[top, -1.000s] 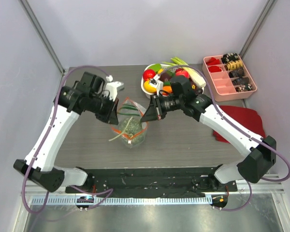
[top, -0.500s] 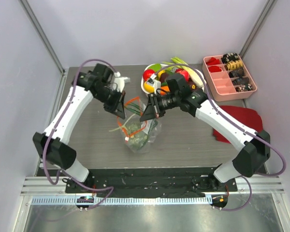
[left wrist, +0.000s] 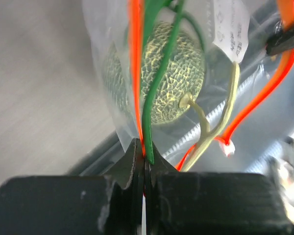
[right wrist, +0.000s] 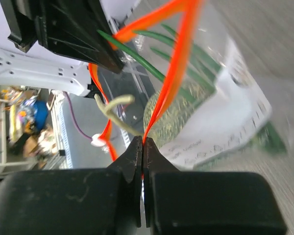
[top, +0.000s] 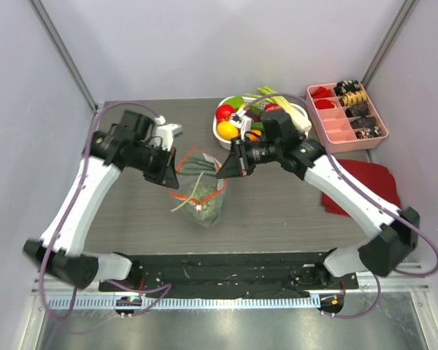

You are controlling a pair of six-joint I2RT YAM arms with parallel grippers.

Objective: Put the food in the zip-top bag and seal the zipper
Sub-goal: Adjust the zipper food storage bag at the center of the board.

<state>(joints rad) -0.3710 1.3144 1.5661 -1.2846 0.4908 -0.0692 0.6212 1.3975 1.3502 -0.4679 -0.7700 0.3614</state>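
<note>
The grey wood-grain worktop (top: pixel 131 211) is lying inside a booth of plain pale walls, with slanted metal posts running up the two far corners. The zip-top bag (top: pixel 204 203) is hanging near the middle of the worktop, stretched between the two arms. The left tool (left wrist: pixel 144 152) is clenching the orange zipper (left wrist: pixel 134 73) at the bag's left end, with a green stem caught beside it. The right tool (right wrist: pixel 143 144) is pinching the same strip at the bag's right end. A round, netted grey-green head of the food (left wrist: pixel 179 83) is sitting inside the bag. Beyond the bag, a white bowl (top: pixel 220 134) is holding a heap of bright toy produce. To the bag's right a dark red cloth (top: pixel 365 179) is lying flat, and beyond that a pink divided tray (top: pixel 334 133) is standing in the far corner. On the bag's near side, a black base plate (top: pixel 226 266) is running along the worktop's edge.
</note>
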